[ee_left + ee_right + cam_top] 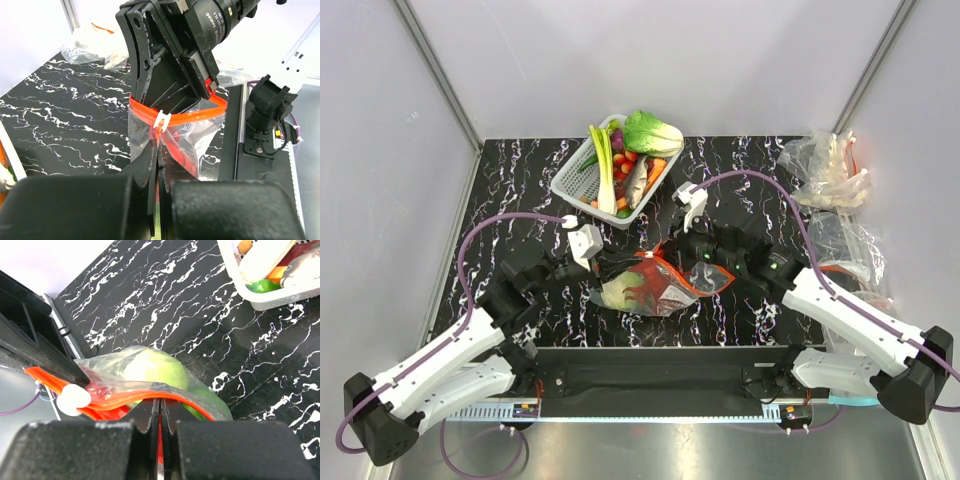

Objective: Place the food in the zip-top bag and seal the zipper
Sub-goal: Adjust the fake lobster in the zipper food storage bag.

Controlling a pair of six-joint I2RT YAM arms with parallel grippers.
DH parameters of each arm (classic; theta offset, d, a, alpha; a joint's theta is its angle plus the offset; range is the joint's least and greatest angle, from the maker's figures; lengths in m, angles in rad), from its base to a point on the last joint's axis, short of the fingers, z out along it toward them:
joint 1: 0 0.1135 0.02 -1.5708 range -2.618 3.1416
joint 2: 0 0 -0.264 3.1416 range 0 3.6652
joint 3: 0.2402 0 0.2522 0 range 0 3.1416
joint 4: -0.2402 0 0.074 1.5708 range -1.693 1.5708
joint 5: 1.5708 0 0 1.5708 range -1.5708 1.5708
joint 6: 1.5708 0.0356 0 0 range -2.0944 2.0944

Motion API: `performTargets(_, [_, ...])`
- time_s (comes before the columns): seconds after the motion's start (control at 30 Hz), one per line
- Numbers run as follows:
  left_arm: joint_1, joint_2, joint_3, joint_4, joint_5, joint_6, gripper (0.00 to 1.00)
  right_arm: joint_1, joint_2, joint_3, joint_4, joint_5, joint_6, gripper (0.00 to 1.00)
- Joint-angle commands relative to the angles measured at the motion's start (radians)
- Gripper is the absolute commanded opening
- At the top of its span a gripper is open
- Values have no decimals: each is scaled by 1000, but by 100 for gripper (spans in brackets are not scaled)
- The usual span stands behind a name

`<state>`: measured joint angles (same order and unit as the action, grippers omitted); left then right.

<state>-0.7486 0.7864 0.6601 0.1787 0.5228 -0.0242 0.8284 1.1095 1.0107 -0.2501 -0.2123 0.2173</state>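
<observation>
Near the table's (520,190) middle, the left gripper (157,149) and right gripper (160,409) each pinched the zipper (117,401) of the zip-top bag (200,145), probably to hold its mouth taut for sealing; the cabbage (156,367) and, it seemed, the lobster (97,388) lay inside. A white basket (563,186) sat toward the black marbled surface's far edge, pale walls (670,60) beyond.

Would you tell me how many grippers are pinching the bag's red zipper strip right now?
2. The left gripper pinches the zipper by its white slider; the right gripper pinches it farther along. Neither grip is hidden.
</observation>
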Motion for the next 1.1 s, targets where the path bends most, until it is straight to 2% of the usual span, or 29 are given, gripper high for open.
performTargets(0.0, [0, 10, 15, 117, -1, -3, 0, 38, 12, 11, 91, -88, 24, 2])
performTargets(0.1, [-1, 20, 16, 137, 3, -22, 0, 64, 33, 28, 71, -41, 24, 1])
performTargets(0.3, [0, 10, 16, 122, -6, -19, 0, 74, 0, 91, -63, 258, 31, 7])
performTargets(0.53, [0, -9, 21, 101, -9, -16, 0, 75, -59, 184, -253, 393, -13, 4])
performTargets(0.67, [0, -9, 39, 73, -17, -16, 0, 75, -89, 192, -262, 488, -79, 4])
performTargets(0.87, [-1, -3, 65, 50, -29, -37, 0, 87, -57, 195, -221, 498, -196, 4])
performTargets(0.93, [0, 2, 67, 48, -36, -42, 0, 119, -16, 200, -197, 551, -254, 1])
performTargets(1.07, [0, 16, 85, 25, -72, -57, 0, 269, 85, 241, -176, 733, -344, 0])
